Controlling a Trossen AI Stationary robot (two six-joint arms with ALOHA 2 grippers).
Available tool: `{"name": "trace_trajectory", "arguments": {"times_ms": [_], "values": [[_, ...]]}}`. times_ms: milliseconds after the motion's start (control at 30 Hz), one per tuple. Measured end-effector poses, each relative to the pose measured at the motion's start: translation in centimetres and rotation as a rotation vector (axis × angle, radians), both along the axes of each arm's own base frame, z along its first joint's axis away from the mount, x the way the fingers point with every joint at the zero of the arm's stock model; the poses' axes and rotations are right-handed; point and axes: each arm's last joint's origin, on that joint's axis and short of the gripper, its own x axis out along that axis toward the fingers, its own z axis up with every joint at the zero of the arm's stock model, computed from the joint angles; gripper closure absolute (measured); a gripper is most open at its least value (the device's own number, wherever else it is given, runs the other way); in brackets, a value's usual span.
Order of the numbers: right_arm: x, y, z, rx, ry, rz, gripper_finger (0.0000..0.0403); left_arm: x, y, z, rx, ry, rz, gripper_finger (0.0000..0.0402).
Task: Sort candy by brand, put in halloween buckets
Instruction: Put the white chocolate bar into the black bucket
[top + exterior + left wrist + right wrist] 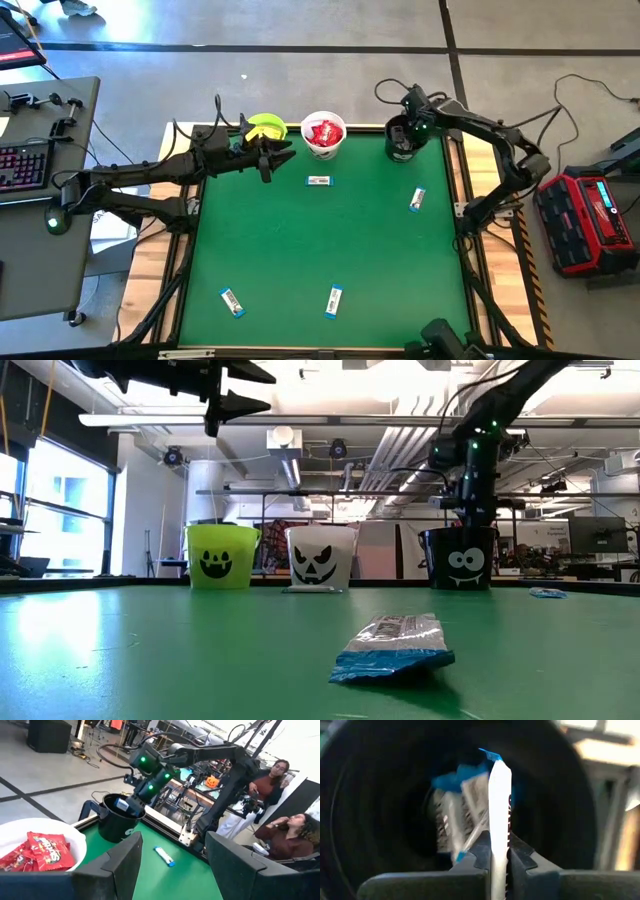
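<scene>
Right wrist view shows our right gripper [500,857] clamped on a blue-and-white bar [500,815], held inside the black bucket [375,795]; more bars lie just beyond, hard to make out. Our left gripper [268,158] hangs spread apart beside the green bucket [265,126] and white bucket [323,147], red packets [42,851] within.

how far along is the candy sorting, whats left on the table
Mostly done: red packets fill the white bucket, and yellow ones sit in the lime green bucket. In hand: the right gripper, shut on a blue-and-white bar, holds it over the black bucket, which already has bars inside. The left gripper waits open by the green bucket. Left: four bars on the mat.
</scene>
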Motion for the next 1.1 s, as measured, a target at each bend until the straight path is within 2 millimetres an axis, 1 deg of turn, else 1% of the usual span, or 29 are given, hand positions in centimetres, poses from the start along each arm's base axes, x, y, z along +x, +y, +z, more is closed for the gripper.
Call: {"name": "trace_trajectory", "arguments": {"times_ms": [133, 233, 333, 467, 567, 667, 767, 867, 1000, 1100], "values": [[0.1, 0.0, -0.3, 0.009, -0.034, -0.019, 0.0382, 0.0, 0.1, 0.0, -0.016, -0.005, -0.013, 0.019], [0.3, 0.1, -0.3, 0.003, -0.048, -0.037, 0.0361, 0.0, 0.0, 0.0, -0.017, -0.005, -0.027, 0.019], [0.4, 0.1, -0.3, 0.0, -0.059, -0.034, 0.0327, 0.0, 0.0, 0.0, -0.013, -0.004, -0.041, 0.019], [0.5, 0.1, -0.1, 0.019, -0.078, -0.047, 0.0269, 0.0, 0.0, 0.0, -0.018, -0.006, -0.045, 0.019], [0.8, 0.0, 1.1, 0.007, -0.09, -0.04, 0.0226, 0.0, 0.0, 0.0, -0.013, -0.004, -0.045, 0.019], [1.5, 0.4, 3.1, -0.001, -0.087, 0.004, 0.0196, 0.0, 0.0, 0.0, -0.012, -0.004, -0.045, 0.019], [2.1, 1.9, 5.7, -0.066, -0.092, 0.022, 0.0185, 0.0, 0.0, 0.0, -0.01, -0.003, -0.044, 0.019], [2.3, 4.3, 7.3, -0.117, -0.131, -0.003, 0.0188, 0.0, 0.0, 0.0, -0.003, 0.0, -0.043, 0.019], [2.4, 8.5, 8.0, -0.163, -0.176, -0.036, 0.0206, 0.0, 0.0, 0.0, -0.003, 0.0, -0.042, 0.019], [2.6, 11.6, 7.1, -0.154, -0.171, -0.065, 0.0219, 0.0, 0.0, 0.0, -0.003, 0.0, -0.043, 0.019]]}}
